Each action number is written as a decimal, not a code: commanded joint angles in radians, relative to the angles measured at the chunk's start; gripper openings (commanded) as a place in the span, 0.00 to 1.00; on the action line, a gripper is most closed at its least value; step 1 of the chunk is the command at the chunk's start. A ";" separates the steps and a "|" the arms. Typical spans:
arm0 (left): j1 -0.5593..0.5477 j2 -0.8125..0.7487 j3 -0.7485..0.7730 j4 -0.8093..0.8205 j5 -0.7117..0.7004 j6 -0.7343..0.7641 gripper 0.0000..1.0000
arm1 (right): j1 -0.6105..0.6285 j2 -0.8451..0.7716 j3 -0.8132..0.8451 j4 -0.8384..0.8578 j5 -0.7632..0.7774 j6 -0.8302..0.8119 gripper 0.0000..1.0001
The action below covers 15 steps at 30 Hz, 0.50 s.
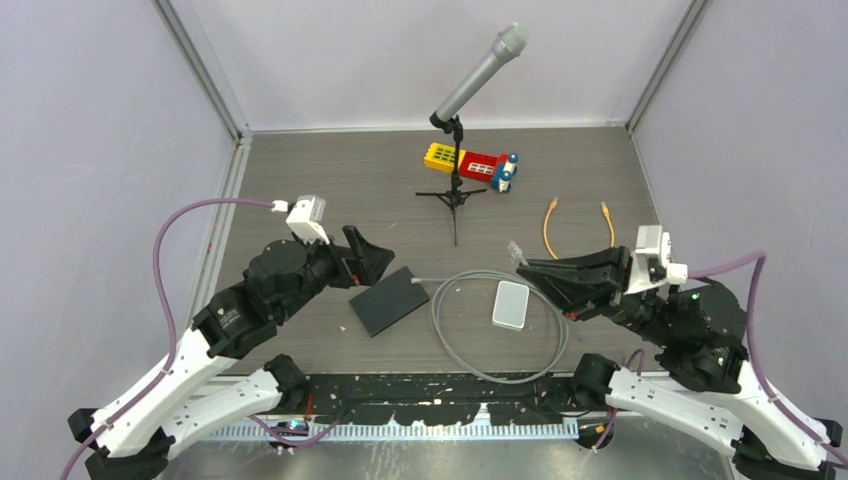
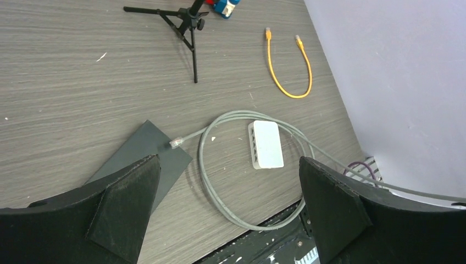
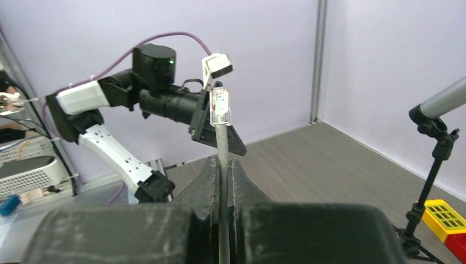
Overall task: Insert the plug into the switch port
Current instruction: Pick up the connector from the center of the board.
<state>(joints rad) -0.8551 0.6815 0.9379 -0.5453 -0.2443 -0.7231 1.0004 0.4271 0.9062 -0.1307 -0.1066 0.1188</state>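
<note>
The white switch [image 1: 512, 304] lies flat on the table inside a loop of grey cable [image 1: 470, 355]; its ports show along one long side [image 2: 252, 144] in the left wrist view. My right gripper [image 1: 528, 268] is shut on the grey cable just behind a clear plug [image 1: 516, 249], held above the table a little beyond the switch. In the right wrist view the plug [image 3: 221, 107] sticks out past the fingers [image 3: 209, 176]. The cable's other plug [image 2: 177, 143] rests on a black pad [image 1: 388, 300]. My left gripper [image 1: 372, 258] hovers open and holds nothing, beside the pad.
A microphone on a tripod stand [image 1: 455, 190] stands at the back centre, with toy blocks [image 1: 472, 163] behind it. A short yellow cable [image 1: 578, 222] lies at the back right. Lilac walls close in the table on three sides.
</note>
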 commanded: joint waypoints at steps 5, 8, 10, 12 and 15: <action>-0.002 -0.006 0.018 -0.007 -0.033 0.024 1.00 | 0.006 -0.086 0.051 0.011 -0.085 0.058 0.01; -0.002 -0.006 0.017 -0.002 -0.035 0.025 1.00 | 0.006 -0.123 0.058 0.012 -0.096 0.064 0.01; -0.001 -0.001 0.023 -0.002 -0.033 0.028 1.00 | 0.006 -0.151 0.057 0.020 -0.104 0.069 0.01; -0.001 0.006 0.029 -0.009 -0.032 0.032 1.00 | 0.006 -0.185 0.054 0.035 -0.106 0.079 0.00; -0.001 0.009 0.027 -0.011 -0.033 0.036 1.00 | 0.005 -0.208 0.065 0.037 -0.115 0.092 0.00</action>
<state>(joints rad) -0.8555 0.6876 0.9379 -0.5571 -0.2546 -0.7124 1.0004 0.2493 0.9260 -0.1516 -0.1955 0.1658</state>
